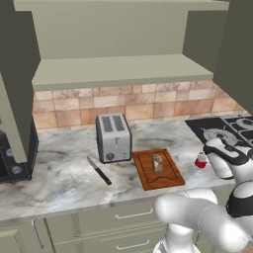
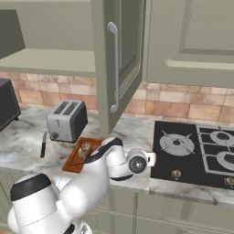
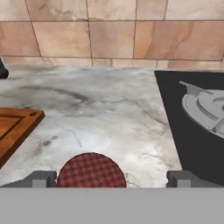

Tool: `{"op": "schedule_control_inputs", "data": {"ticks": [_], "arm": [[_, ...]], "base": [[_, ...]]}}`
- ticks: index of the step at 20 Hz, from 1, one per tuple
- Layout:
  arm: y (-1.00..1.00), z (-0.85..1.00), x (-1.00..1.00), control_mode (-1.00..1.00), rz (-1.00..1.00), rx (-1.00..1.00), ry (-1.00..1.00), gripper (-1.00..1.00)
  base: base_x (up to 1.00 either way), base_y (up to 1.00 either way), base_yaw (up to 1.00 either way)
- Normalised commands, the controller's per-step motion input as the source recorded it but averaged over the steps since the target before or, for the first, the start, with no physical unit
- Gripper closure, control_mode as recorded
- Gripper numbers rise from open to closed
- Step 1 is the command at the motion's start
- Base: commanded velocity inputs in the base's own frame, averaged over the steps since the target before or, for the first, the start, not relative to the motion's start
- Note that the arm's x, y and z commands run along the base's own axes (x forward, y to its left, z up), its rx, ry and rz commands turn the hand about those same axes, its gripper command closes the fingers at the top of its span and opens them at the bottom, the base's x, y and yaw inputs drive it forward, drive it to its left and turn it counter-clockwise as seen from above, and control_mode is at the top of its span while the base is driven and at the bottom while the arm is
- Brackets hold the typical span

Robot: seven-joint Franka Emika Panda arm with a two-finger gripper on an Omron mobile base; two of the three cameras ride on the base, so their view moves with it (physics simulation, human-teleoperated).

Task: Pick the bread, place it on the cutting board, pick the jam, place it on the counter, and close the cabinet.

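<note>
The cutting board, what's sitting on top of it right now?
The bread lies on the cutting board, near its middle. Nothing else is on it in the left base view; in the right base view the arm covers the board's right side.

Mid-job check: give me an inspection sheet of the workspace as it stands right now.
Surface: counter, grey-white marble, stovetop at its right end.
Job's things: bread lies on the cutting board; jam stands on the counter between board and stovetop; cabinet open, door swung out.
Clutter: toaster, knife.
Grippers: gripper open, fingers either side of the jam, apart from it.
Cables: nothing seen.
Surroundings: tiled backsplash, olive drawers.
</note>
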Motion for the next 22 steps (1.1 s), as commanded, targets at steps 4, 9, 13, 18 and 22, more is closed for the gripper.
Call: {"op": "schedule_control_inputs", "data": {"ticks": [4,9,13,18,22], "arm": [[-0.17,0.47,-0.10,-1.00,0.01,0.00,0.00,-1.00],[-0.16,0.45,-0.16,-1.00,0.01,0.00,-0.01,-1.00],[-0.13,0.41,-0.25,-1.00,0.02,0.00,-0.03,-1.00],[-0.11,0.42,-0.36,-1.00,0.02,0.00,-0.05,-1.00],[-0.08,0.38,-0.45,-1.00,0.02,0.00,-0.05,-1.00]], "base": [[0.00,0.00,0.00],[0.00,0.00,0.00],[0.00,0.00,0.00],[0.00,0.00,0.00],[0.00,0.00,0.00]]}}
